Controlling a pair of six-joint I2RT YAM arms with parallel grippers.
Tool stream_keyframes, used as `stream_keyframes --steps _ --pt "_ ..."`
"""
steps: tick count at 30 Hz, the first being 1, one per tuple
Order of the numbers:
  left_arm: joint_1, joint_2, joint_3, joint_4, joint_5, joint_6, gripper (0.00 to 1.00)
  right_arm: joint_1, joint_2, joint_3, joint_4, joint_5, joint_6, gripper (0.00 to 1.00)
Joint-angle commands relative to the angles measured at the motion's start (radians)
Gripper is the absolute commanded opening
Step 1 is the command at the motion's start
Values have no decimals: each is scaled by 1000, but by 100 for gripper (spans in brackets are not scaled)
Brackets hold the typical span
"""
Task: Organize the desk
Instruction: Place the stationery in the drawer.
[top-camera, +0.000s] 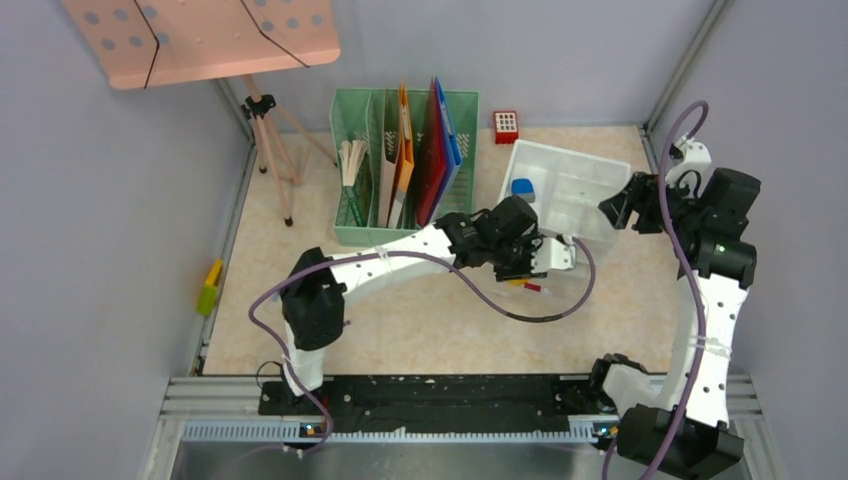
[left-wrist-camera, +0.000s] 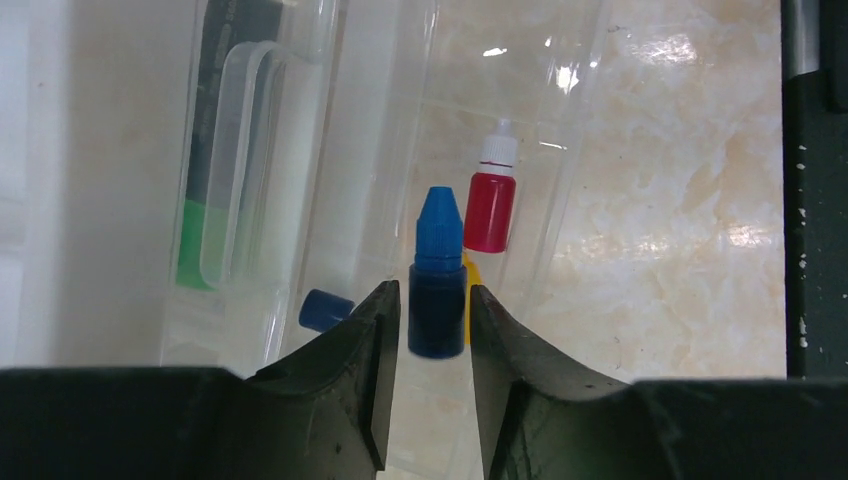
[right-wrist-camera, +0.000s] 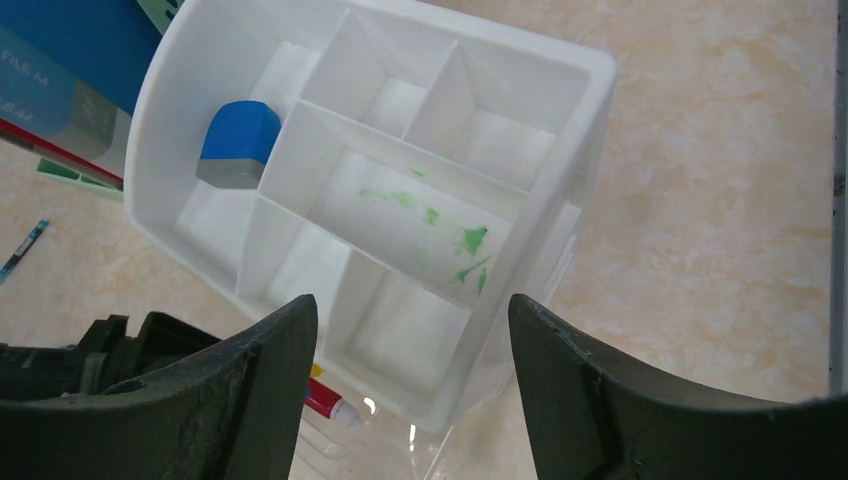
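Bottle sorting seemed my step: my left fingers (left-wrist-camera: 350, 370) flanked a blue bottle (left-wrist-camera: 437, 270) over the clear box (left-wrist-camera: 250, 200) on the worktop (left-wrist-camera: 680, 250), pinching or not I couldn't tell, my right fingers (right-wrist-camera: 260, 390) spread; next needed a steady placement.

Soft, even light washes the desk (top-camera: 450, 320); shadows are faint. Glare glints on the clear box (left-wrist-camera: 570, 120) in the left wrist view, where the near fingers (left-wrist-camera: 350, 370) blur darkly.
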Motion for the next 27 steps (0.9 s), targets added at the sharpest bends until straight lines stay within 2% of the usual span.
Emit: stream_keyframes --steps 1,6,11,14,17,21,27 --pt "-5 36 65 11 -35 -3 41 -7 -20 78 -68 -38 -56 71" --pt "-5 16 62 23 -80 -23 62 -7 -25 123 -172 -72 -159 73" --pt "-6 -110 12 38 -147 -46 65 -6 4 197 -338 -209 -366 73" --pt "-5 -225 -54 25 -183 -47 66 -6 62 276 -578 -303 -630 73" --pt "-4 -322 -118 -4 -225 -50 67 7 109 306 -778 -335 -884 72" --pt "3 -422 -188 -44 -286 -43 68 126 77 178 -776 -297 -1000 71" --pt "75 -482 -183 -110 -281 -43 70 468 16 -38 -587 -200 -919 68"
